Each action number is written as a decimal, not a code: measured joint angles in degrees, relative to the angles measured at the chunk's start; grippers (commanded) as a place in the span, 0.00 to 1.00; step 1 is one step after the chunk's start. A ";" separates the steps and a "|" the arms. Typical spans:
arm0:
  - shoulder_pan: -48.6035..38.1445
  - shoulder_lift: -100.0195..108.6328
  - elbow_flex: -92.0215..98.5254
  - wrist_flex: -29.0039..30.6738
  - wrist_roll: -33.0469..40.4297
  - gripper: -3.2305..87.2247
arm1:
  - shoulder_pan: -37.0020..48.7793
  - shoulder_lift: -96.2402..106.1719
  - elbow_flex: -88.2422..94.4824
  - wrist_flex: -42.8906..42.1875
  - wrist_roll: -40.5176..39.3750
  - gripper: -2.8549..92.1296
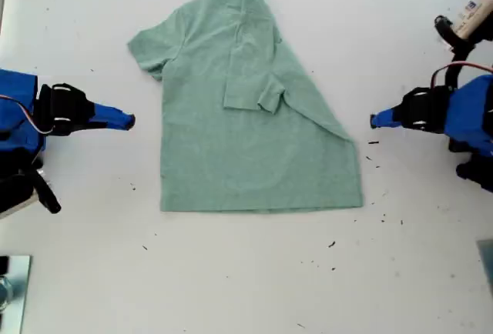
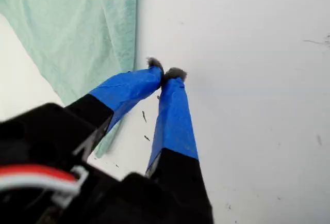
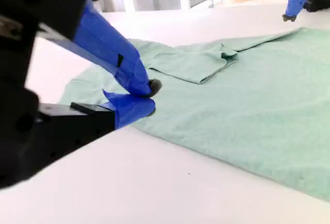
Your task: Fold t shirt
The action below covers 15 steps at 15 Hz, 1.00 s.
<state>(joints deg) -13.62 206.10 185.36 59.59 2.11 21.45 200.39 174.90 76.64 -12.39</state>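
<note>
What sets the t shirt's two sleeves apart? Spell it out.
On the t shirt, the spread sleeve, at the exterior view's left, lies flat and sticks out onto the table. The folded sleeve is turned inward and rests on the shirt's body. The spread sleeve shows its full outline; the folded sleeve sits behind a diagonal fold edge. Both are short and pale green.

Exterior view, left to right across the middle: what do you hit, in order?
my second gripper → t shirt → my first gripper
</note>
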 measured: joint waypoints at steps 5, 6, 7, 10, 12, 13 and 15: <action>-3.16 -17.49 -14.41 -2.46 -1.93 0.03 | 1.76 0.00 0.00 0.00 0.18 0.06; -4.92 -30.94 -24.79 1.32 -0.18 0.03 | 1.76 0.00 0.00 0.00 0.18 0.06; -7.21 -44.47 -36.12 6.68 2.02 0.03 | 1.76 0.00 0.00 -0.44 0.18 0.06; -18.37 -67.68 -63.81 21.18 12.48 0.03 | 1.76 0.00 0.00 -0.53 -0.44 0.06; -26.10 -74.79 -74.44 26.46 20.65 0.04 | 1.67 0.00 0.00 -0.53 -1.58 0.06; -29.44 -77.96 -79.45 28.48 23.38 0.27 | 1.76 0.00 0.09 -0.53 -2.11 0.06; -32.17 -81.39 -83.85 30.23 27.33 0.44 | 1.93 0.00 0.09 -0.53 -2.20 0.06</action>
<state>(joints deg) -45.79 124.72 101.51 89.82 29.44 23.38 200.39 174.99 76.11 -14.59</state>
